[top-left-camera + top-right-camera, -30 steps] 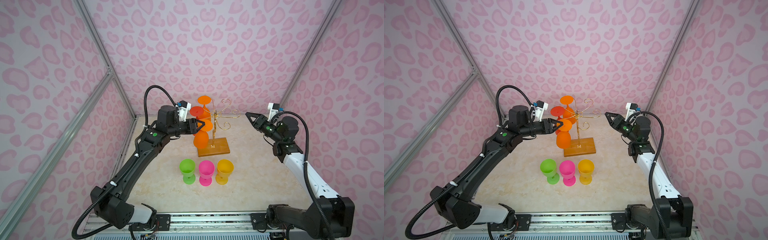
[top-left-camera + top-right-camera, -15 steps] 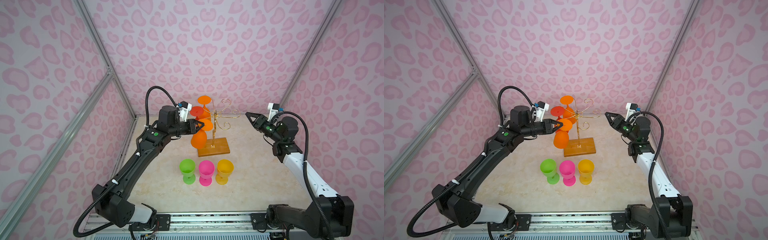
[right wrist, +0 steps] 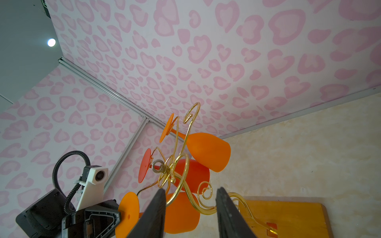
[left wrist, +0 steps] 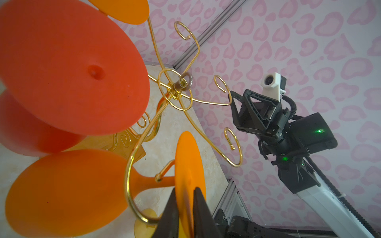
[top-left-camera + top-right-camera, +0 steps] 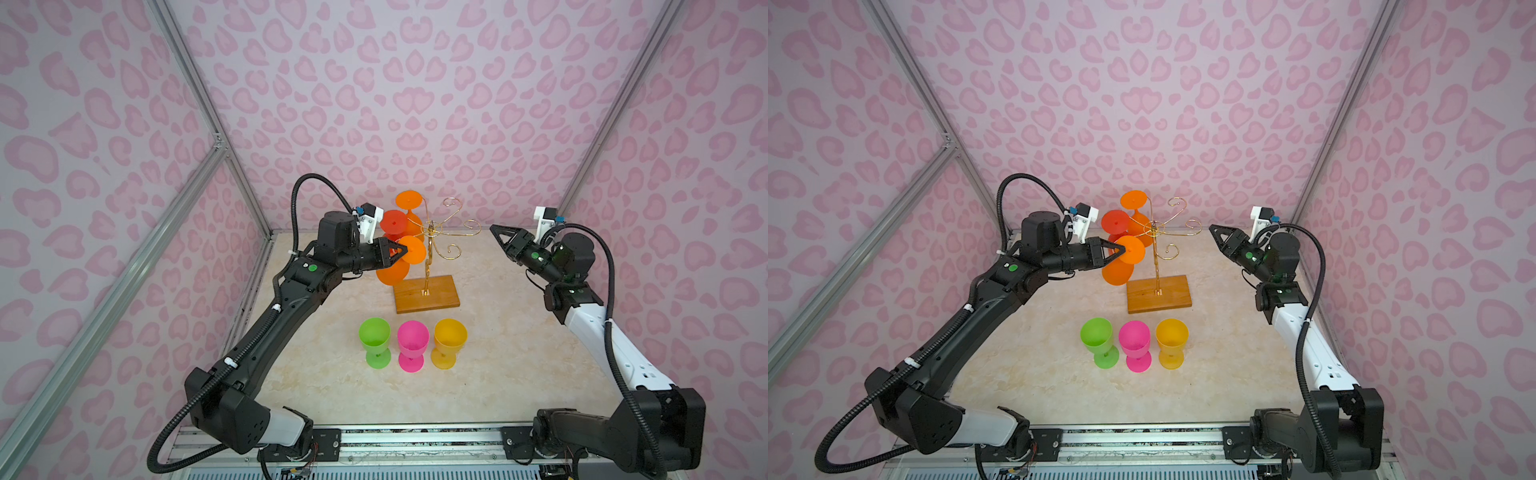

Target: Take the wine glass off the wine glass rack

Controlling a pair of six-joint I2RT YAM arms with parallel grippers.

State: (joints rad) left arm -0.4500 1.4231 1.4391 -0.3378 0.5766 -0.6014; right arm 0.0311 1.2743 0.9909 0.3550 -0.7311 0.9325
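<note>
The wine glass rack (image 5: 434,232), thin gold wire on a wooden base (image 5: 428,293), stands mid-table in both top views. Three glasses hang upside down from its left arms. My left gripper (image 5: 405,250) is shut on the edge of the round foot (image 4: 188,156) of the nearest orange wine glass (image 5: 392,272), whose bowl (image 4: 61,191) tilts away from the post. The stem still sits inside a wire curl (image 4: 132,164). A red glass (image 5: 392,222) and another orange glass (image 5: 409,200) hang behind it. My right gripper (image 5: 492,227) hovers open to the right of the rack, touching nothing (image 3: 191,189).
A green goblet (image 5: 375,338), a pink goblet (image 5: 412,343) and a yellow goblet (image 5: 449,340) stand upright in a row in front of the rack's base. Pink patterned walls with metal frame rails close in the table on three sides.
My left jaws have closed onto the orange glass's foot, and the glass's bowl has swung out to the left, away from the post. The right arm has not moved.
</note>
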